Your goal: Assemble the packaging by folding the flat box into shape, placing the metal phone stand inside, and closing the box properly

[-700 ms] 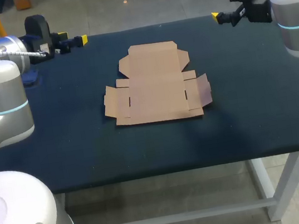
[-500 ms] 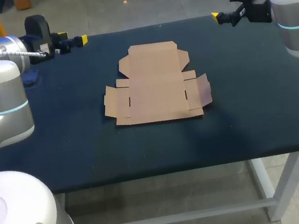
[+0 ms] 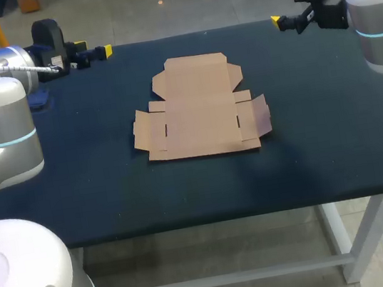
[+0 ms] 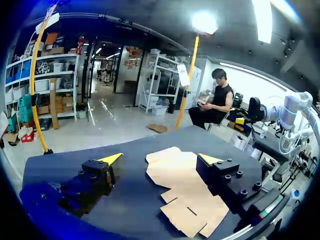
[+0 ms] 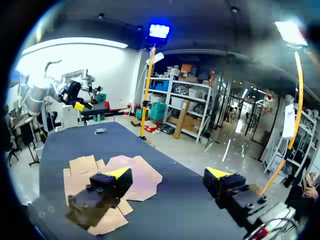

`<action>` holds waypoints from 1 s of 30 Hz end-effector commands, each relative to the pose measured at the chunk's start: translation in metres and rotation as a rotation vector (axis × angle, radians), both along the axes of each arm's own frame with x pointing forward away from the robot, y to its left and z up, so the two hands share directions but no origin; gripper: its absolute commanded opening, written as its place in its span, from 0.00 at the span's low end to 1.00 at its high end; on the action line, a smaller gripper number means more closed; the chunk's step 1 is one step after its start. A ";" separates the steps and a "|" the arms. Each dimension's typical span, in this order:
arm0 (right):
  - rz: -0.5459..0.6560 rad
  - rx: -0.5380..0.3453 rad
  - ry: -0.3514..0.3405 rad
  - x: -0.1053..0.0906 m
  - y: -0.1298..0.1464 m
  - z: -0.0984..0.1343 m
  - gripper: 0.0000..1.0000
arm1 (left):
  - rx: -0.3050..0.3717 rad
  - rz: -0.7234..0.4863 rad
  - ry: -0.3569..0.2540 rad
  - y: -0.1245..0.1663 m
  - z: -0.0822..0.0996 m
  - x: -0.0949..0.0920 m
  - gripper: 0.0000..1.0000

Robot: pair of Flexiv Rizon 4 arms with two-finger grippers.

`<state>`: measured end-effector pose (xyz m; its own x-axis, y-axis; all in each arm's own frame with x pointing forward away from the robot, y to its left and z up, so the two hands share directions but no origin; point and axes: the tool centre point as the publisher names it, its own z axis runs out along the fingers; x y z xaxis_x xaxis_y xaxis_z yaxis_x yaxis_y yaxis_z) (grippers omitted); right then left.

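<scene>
On the dark tabletop (image 3: pixel 112 191), at its middle: flat box (image 3: pixel 199 108), brown cardboard, lying unfolded, flaps spread to both sides and toward the far edge. Left gripper (image 4: pixel 161 159) hangs above the far left corner, fingers spread wide, holding nothing. Right gripper (image 5: pixel 169 172) hangs above the far right corner, fingers likewise wide apart and bare. Both grippers well apart from the box.

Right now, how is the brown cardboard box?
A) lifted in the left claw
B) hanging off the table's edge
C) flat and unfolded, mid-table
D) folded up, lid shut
C: the brown cardboard box lies flat, flaps spread, in the middle of the dark table, nothing touching it.
</scene>
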<state>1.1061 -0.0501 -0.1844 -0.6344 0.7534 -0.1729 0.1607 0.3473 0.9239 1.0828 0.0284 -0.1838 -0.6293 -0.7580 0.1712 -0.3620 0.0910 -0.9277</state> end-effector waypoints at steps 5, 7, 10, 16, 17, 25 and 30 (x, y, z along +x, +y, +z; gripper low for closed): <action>0.005 0.021 0.039 0.001 0.000 0.000 1.00 | -0.005 -0.003 0.018 0.001 0.002 -0.001 1.00; -0.021 0.041 0.081 0.003 0.000 -0.001 1.00 | -0.031 0.008 0.072 0.002 0.004 -0.002 1.00; -0.043 0.072 0.166 0.002 -0.002 -0.004 1.00 | -0.055 0.034 0.179 0.006 0.004 -0.002 1.00; -0.089 0.102 0.431 -0.003 -0.009 -0.014 1.00 | -0.043 0.043 0.382 0.009 -0.003 -0.013 1.00; -0.083 0.115 0.470 -0.006 -0.011 -0.014 1.00 | -0.032 0.040 0.417 0.009 -0.004 -0.015 1.00; -0.107 0.085 0.700 -0.027 -0.017 -0.030 1.00 | 0.016 -0.014 0.652 0.007 -0.024 -0.036 1.00; -0.124 0.083 0.797 -0.037 -0.022 -0.042 1.00 | 0.035 -0.056 0.759 0.007 -0.037 -0.048 1.00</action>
